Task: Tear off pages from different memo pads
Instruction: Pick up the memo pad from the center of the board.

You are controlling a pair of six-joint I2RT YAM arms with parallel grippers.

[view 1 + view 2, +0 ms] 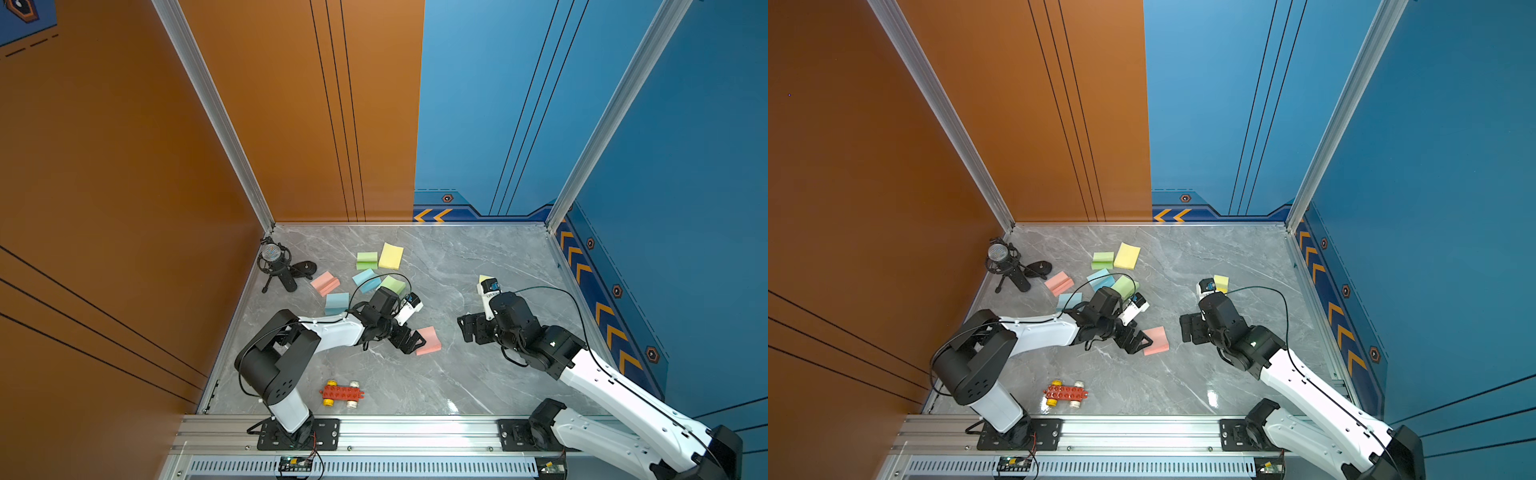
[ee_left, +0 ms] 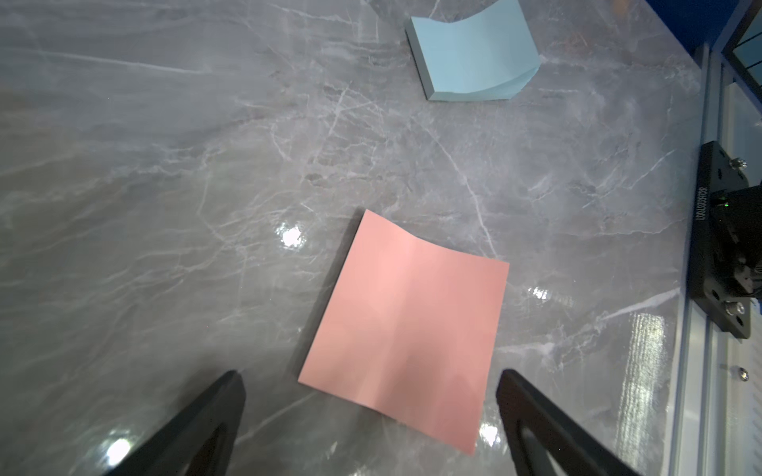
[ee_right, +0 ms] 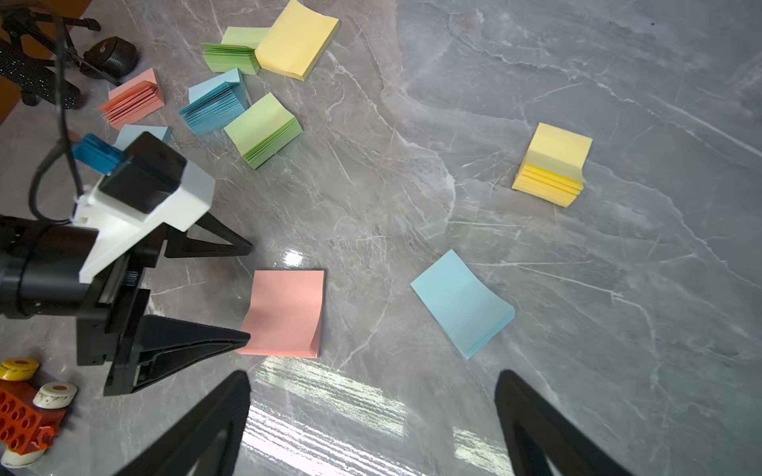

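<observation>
A pink memo pad [image 1: 429, 340] [image 3: 284, 313] lies mid-table, its top page [image 2: 408, 325] slightly creased. My left gripper [image 1: 411, 340] [image 2: 370, 373] stands open right at its edge, one fingertip [image 3: 245, 336] at the pad's corner. A thin blue pad [image 3: 462, 303] [image 2: 474, 53] with a curled top page lies in front of my right gripper [image 1: 471, 328] [image 3: 371, 373], which is open with nothing between its fingers. A small yellow pad [image 3: 554, 165] [image 1: 1221, 283] sits farther back. Several more pads [image 1: 366, 260] in green, yellow, blue and pink cluster at the back left.
A red toy brick car [image 1: 341, 392] lies near the front rail [image 1: 415, 428]. A microphone on a small tripod [image 1: 276, 266] stands at the back left corner. Walls close the table at the left, back and right.
</observation>
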